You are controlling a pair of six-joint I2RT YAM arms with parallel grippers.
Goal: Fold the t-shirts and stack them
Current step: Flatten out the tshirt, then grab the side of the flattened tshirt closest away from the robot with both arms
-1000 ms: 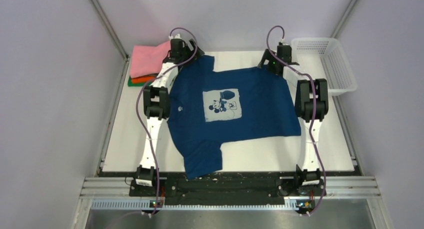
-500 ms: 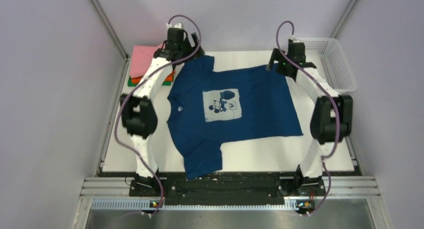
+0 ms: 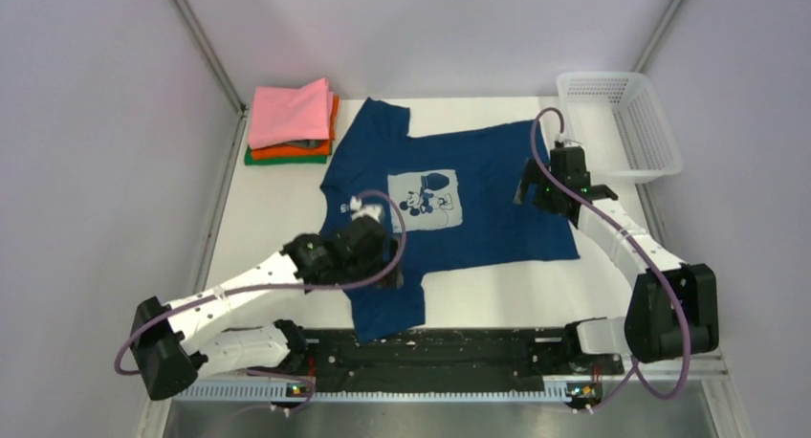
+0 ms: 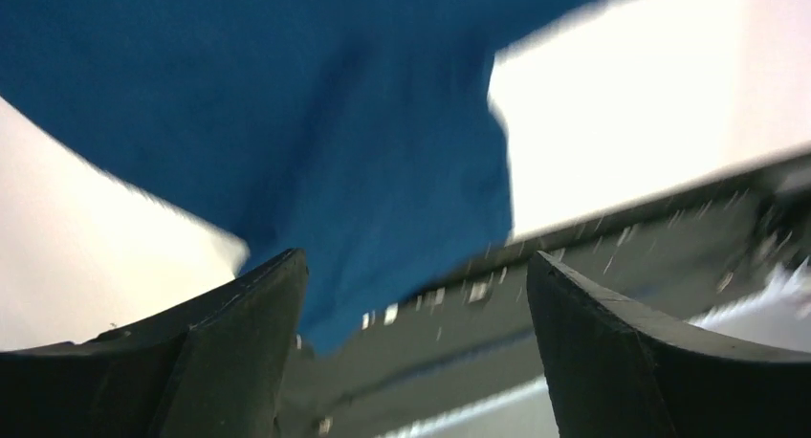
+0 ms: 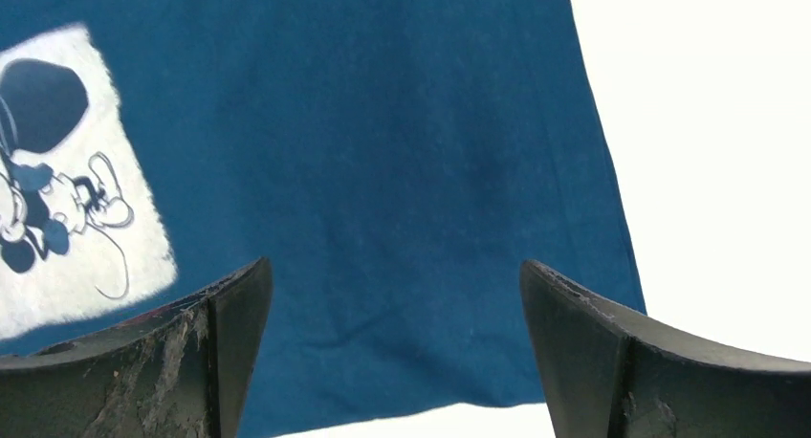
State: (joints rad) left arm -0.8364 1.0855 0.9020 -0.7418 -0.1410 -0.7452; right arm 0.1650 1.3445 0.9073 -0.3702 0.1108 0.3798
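Note:
A dark navy t-shirt (image 3: 478, 194) with a white chest print (image 3: 424, 201) lies spread flat on the white table. A folded stack sits at the back left: pink shirt (image 3: 287, 113) on top, orange (image 3: 287, 152) and green (image 3: 258, 158) below. My left gripper (image 3: 383, 271) is open and empty, above the shirt's near sleeve (image 3: 387, 304); its view is blurred, with the gripper (image 4: 416, 295) over the blue sleeve (image 4: 383, 189). My right gripper (image 3: 537, 194) is open and empty above the shirt's right hem; its own view shows the gripper (image 5: 397, 304) over blue cloth (image 5: 402, 170).
A white plastic mesh basket (image 3: 617, 76) stands at the back right corner. The black front rail of the table (image 3: 459, 347) runs just below the near sleeve, which overhangs it slightly. Grey walls close in both sides.
Both arms have left the shirt's far edge. The left swung down to the near sleeve, and the right came back to the right hem. The shirt lies unmoved.

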